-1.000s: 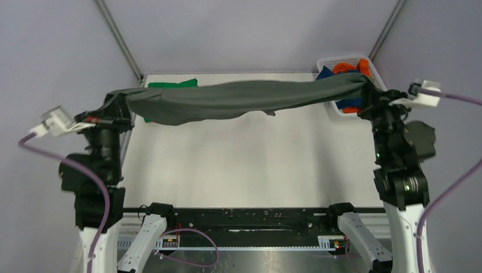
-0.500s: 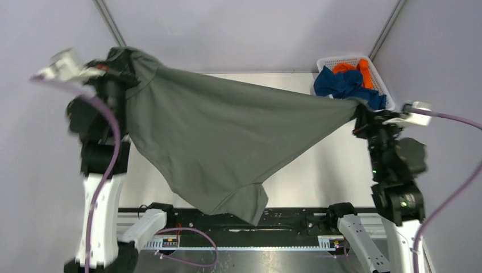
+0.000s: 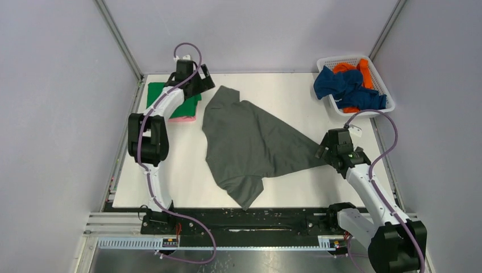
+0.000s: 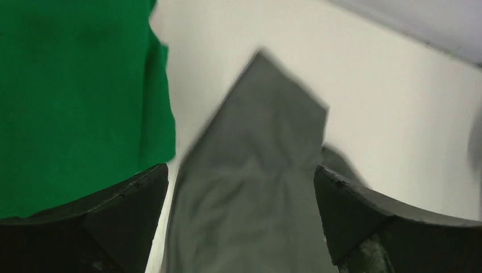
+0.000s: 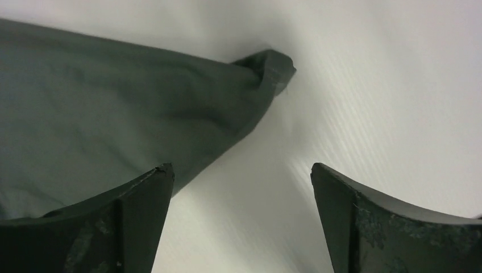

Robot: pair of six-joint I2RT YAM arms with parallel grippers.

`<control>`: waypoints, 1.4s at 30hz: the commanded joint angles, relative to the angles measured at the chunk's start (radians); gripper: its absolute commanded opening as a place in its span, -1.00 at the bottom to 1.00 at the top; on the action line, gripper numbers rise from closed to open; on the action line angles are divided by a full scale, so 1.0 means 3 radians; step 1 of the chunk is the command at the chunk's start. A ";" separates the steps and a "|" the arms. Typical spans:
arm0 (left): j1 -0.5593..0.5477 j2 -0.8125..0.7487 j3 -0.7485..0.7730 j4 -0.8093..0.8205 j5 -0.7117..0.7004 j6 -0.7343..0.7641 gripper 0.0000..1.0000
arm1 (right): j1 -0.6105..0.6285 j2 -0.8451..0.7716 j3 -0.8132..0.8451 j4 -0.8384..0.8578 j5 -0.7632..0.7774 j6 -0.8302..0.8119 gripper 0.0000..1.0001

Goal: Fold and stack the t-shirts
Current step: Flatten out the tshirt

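Note:
A dark grey t-shirt (image 3: pixel 250 142) lies spread and rumpled on the white table, one corner pointing to the far left and another to the right. My left gripper (image 3: pixel 206 85) hovers open over the far-left corner. In the left wrist view the grey cloth (image 4: pixel 256 170) shows loose below the left gripper (image 4: pixel 241 173), its jaws wide apart. Open too, my right gripper (image 3: pixel 321 152) sits at the shirt's right corner. In the right wrist view that corner (image 5: pixel 113 114) lies free, and bare table shows between the jaws of the right gripper (image 5: pixel 241 170).
A folded bright green t-shirt (image 3: pixel 156 94) (image 4: pixel 74 85) rests on a pink one (image 3: pixel 182 119) at the far left. A white lattice basket (image 3: pixel 341 58) at the far right holds navy blue (image 3: pixel 335 82) and orange (image 3: pixel 344 67) t-shirts.
Both arms swung down from holding the grey t-shirt stretched in the air. The shirt now lies on the table, and both grippers have opened and let go of it.

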 commanded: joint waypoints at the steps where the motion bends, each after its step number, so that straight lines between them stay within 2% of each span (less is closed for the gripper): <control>1: -0.0204 -0.0403 0.0135 -0.0012 0.0182 -0.0027 0.98 | -0.0059 0.0076 0.0360 -0.0267 0.0492 0.0312 0.99; 5: -0.0392 -0.1044 -0.0537 0.0001 0.0322 -0.0081 0.98 | -0.0066 -0.0076 0.0291 -0.0106 0.0377 0.0328 0.99; 10: -0.0907 -0.1776 -0.1553 -0.0118 0.0370 -0.0008 0.98 | -0.0066 -0.0177 0.0044 0.0409 -0.0332 -0.0002 0.99; 14: -0.1268 -0.1912 -0.2116 -0.0307 0.0727 -0.0208 0.98 | -0.0066 0.0107 0.0024 0.0714 -0.0960 -0.0074 0.99; 18: -0.1350 -0.1716 -0.2401 -0.0247 0.0866 -0.0417 0.98 | -0.0058 0.0685 0.0127 0.1029 -0.1630 -0.0061 0.99; 21: -0.1316 -0.1406 -0.2379 -0.0318 0.0749 -0.0524 0.98 | 0.0044 0.1211 0.0320 0.1062 -0.1852 -0.0035 0.99; 26: -0.0993 -0.0913 -0.2276 -0.0184 0.0778 -0.0705 0.98 | 0.0397 0.1834 0.0657 0.0839 -0.1725 0.0057 0.99; 33: -0.0520 -0.0343 -0.1473 -0.0765 0.0298 -0.0566 0.98 | 0.0792 0.2350 0.1017 0.0771 -0.1810 0.0187 0.99; 37: -0.0380 -0.0245 -0.0996 -0.0964 0.0248 -0.0444 0.98 | 0.0829 0.2330 0.1257 0.0668 -0.1581 0.0132 0.99; 42: -0.0520 -0.0784 -0.1150 -0.1024 0.0054 -0.0266 0.98 | 0.0795 0.1745 0.1278 0.0301 -0.0718 0.0052 0.99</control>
